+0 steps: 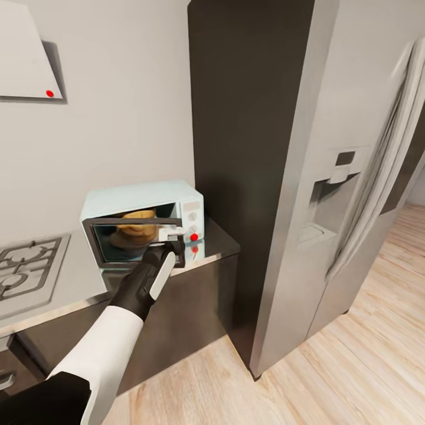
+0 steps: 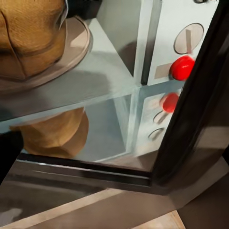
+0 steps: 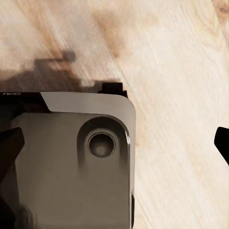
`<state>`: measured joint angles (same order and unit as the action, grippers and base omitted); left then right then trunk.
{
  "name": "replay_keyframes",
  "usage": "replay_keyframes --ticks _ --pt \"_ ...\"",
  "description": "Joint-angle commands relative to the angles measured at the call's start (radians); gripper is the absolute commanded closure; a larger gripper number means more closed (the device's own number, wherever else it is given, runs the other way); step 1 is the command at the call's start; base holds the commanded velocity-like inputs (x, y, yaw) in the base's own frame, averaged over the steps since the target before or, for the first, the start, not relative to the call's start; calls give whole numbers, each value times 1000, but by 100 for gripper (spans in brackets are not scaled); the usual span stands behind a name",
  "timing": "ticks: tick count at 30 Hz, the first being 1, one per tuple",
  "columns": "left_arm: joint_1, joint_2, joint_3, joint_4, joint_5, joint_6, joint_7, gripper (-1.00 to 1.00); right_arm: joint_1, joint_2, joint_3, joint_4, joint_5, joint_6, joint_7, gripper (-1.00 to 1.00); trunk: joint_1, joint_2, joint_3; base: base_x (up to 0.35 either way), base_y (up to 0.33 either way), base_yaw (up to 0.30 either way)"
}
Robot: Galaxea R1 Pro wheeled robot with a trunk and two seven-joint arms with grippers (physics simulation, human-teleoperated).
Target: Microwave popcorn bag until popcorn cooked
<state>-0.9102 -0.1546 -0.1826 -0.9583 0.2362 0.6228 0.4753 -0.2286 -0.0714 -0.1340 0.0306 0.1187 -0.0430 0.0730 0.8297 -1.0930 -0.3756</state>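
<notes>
The left gripper [image 1: 172, 235] sits at the free edge of the microwave door [image 1: 134, 223], its pale fingers against the dark frame; whether they pinch it or merely press cannot be told. The right gripper hangs over the wood floor [image 3: 181, 71], its jaws wide apart and empty. The popcorn bag [image 1: 134, 227] stands inside the microwave [image 1: 141, 198] on the turntable [image 2: 78, 40], the door nearly closed. To finish well, push the door flat along its hinge arc until it seats, then reach for the red button [image 2: 182, 67] on the control panel [image 2: 183, 33].
</notes>
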Motion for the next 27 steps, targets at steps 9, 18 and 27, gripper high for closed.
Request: replay_keyframes --ticks 9,18,27 --pt "-1 3 0 -1 -24 14 77 -100 -2 -1 -9 3 11 -6 2 -100 0 -1 -1 113 0 0" --pt "-1 4 0 0 -24 14 76 -100 -2 -1 -9 3 12 -6 2 -100 0 -1 -1 150 0 0" --pt "-1 6 0 0 -25 13 77 -100 -2 -1 -9 3 12 -6 2 -100 0 -1 -1 161 0 0"
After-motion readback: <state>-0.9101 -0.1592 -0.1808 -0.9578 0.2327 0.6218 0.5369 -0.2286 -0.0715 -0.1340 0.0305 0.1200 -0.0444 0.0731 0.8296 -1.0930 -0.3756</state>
